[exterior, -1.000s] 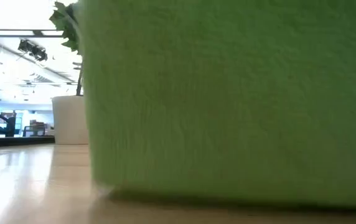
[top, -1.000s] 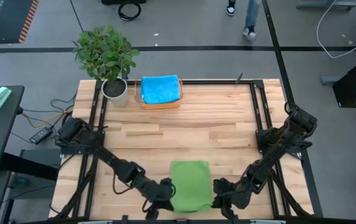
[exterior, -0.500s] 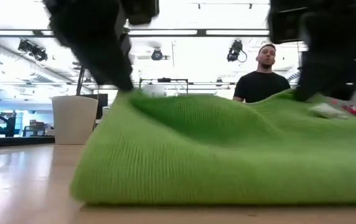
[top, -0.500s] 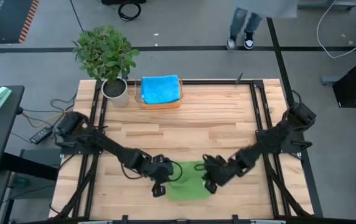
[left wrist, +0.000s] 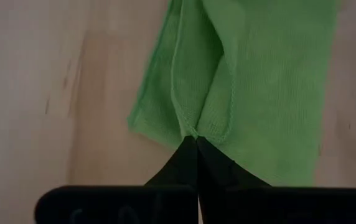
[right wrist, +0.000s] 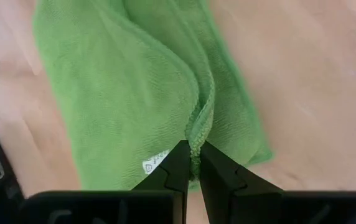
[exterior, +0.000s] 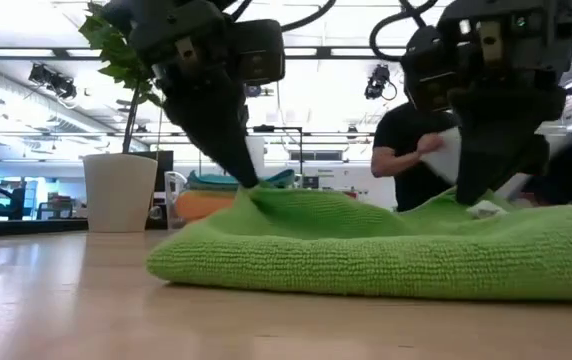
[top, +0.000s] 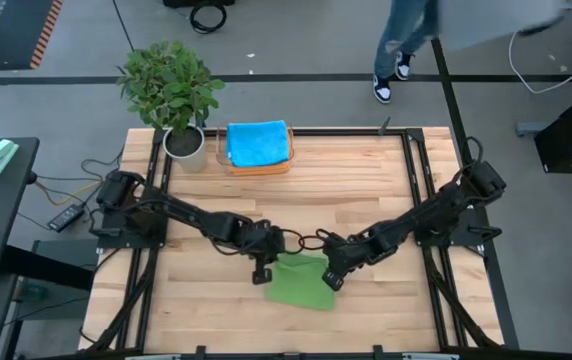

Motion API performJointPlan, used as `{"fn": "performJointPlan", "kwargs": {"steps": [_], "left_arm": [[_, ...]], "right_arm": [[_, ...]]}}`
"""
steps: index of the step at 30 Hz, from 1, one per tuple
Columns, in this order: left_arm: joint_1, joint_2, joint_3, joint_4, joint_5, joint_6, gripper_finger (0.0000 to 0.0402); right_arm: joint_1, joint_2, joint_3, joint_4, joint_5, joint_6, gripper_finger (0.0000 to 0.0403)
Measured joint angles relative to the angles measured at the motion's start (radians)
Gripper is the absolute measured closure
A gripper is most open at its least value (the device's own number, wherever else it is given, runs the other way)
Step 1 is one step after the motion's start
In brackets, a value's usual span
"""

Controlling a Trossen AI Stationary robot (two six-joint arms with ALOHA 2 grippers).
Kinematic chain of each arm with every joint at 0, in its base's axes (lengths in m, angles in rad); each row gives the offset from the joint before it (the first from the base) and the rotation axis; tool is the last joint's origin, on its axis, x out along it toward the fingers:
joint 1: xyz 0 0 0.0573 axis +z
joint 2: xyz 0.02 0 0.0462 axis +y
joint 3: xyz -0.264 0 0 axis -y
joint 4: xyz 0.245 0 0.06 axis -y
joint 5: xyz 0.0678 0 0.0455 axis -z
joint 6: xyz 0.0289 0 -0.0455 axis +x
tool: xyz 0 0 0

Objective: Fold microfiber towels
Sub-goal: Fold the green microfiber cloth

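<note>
A: So, you have the wooden table (top: 356,200) before you, and near its front edge lies the green towel (top: 301,283), folded over on itself. Your left gripper (top: 263,262) pinches one far corner of it, fingers pressed together on the hem. Your right gripper (top: 332,272) is clamped on the other far corner, with the hem between its fingers.

B: What can go wrong for you from here?

A: I think the main risk is at the release. In the low view the green towel (exterior: 386,250) rises in two small peaks under the left gripper (exterior: 244,178) and the right gripper (exterior: 471,195). If you let go while the corners are lifted, the top layer can slide back and the edges will not match. Also, if one arm moves more than the other, the fold goes crooked. The right wrist view shows the hem bunched between the fingers, so the cloth may catch and be dragged when you open.

B: And the containers?

A: At the back of the table, the tray (top: 259,167) holds a blue towel (top: 257,143), which covers nearly all of it. Beside it, the white pot (top: 185,147) holds a green plant (top: 169,82).
</note>
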Motion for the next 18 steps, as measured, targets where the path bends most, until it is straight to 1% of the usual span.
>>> {"fn": "performJointPlan", "kwargs": {"steps": [6,11,14,18], "left_arm": [[0.041,0.000,0.000,0.019,0.001,0.069,0.0399],[0.080,0.000,0.001,0.028,-0.001,0.124,0.0395],[0.098,0.000,0.001,0.027,-0.002,0.132,0.0375],[0.125,-0.002,0.001,0.022,-0.002,0.128,0.0338]], "right_arm": [[0.048,-0.005,0.001,-0.016,0.046,0.075,0.0364],[0.060,-0.005,0.000,-0.032,0.088,0.107,0.0364],[0.051,-0.005,0.000,-0.037,0.087,0.108,0.0364],[0.052,-0.005,0.000,-0.037,0.083,0.129,0.0364]]}}
